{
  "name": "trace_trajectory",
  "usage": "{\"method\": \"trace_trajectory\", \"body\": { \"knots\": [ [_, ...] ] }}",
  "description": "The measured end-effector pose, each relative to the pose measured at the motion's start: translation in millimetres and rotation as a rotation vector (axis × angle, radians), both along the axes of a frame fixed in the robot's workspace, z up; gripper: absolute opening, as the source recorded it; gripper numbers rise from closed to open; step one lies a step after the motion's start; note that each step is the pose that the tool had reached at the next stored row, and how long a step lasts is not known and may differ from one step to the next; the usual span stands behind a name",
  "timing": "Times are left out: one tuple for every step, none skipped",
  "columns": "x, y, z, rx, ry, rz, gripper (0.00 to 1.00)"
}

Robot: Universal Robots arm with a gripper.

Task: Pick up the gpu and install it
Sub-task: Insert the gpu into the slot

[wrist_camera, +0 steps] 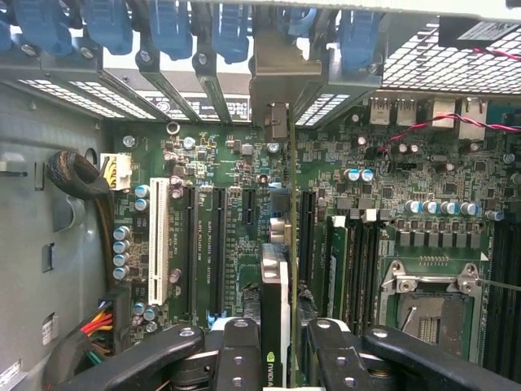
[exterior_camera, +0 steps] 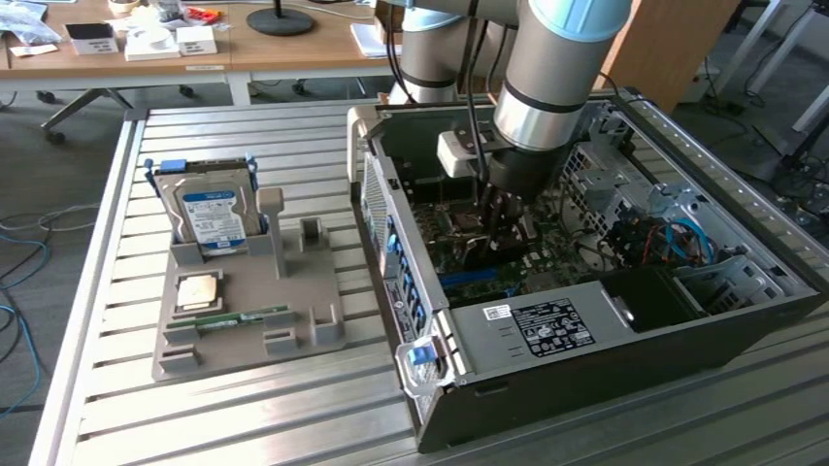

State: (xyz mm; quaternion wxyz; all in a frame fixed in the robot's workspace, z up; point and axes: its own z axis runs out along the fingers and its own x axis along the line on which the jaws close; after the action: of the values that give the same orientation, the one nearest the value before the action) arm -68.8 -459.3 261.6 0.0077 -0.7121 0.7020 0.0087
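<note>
- An open case (exterior_camera: 583,349) lies on its side on a slatted table (exterior_camera: 259,427), with the arm (exterior_camera: 557,68) reaching down into it.
- The case holds a green board (wrist_camera: 244,163) with a row of long slots, one of them white (wrist_camera: 159,240), and a bare socket (wrist_camera: 427,314). Blue latches (wrist_camera: 171,24) line the rear wall.
- Blue cables (exterior_camera: 680,243) sit in the part of the case on the exterior view's right.
- A grey tray (exterior_camera: 247,340) lies on the table, well apart from the case, on the exterior view's left.
- The tray holds a drive (exterior_camera: 214,216) standing upright, a square chip (exterior_camera: 198,289) lying flat and a green RAM stick (exterior_camera: 247,316) lying near its front edge.
- The gpu (wrist_camera: 274,285) is inside the case, on edge over the board, between two black slots.
- I cannot tell whether it is seated in a slot.
- It is seen edge-on: a thin dark card with a pale block on one face and a small green logo. Its silvery bracket (wrist_camera: 273,81) reaches the rear wall.
- The gripper (wrist_camera: 285,350) is low over the board, its black fingers (wrist_camera: 240,358) pinching the gpu from both faces.
</note>
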Motion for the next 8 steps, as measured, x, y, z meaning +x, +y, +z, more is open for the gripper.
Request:
{"method": "trace_trajectory", "body": {
  "knots": [
    [0.0,0.0,0.0,0.0000,0.0000,0.000,0.27],
    [-0.1,0.0,0.0,0.0000,0.0000,0.000,0.27],
    [-0.4,0.1,0.0,0.0000,-0.0006,0.000,0.27],
    [-0.8,0.1,0.0,0.0001,-0.0020,0.000,0.27],
    [-1.2,0.1,0.0,0.0000,-0.0043,0.000,0.27],
    [-1.7,0.1,0.0,0.0000,-0.0069,0.000,0.27],
    [-2.0,0.1,-0.1,0.0001,-0.0087,0.000,0.27],
    [-2.1,0.0,-0.1,0.0000,-0.0104,0.000,0.27]
  ]
}}
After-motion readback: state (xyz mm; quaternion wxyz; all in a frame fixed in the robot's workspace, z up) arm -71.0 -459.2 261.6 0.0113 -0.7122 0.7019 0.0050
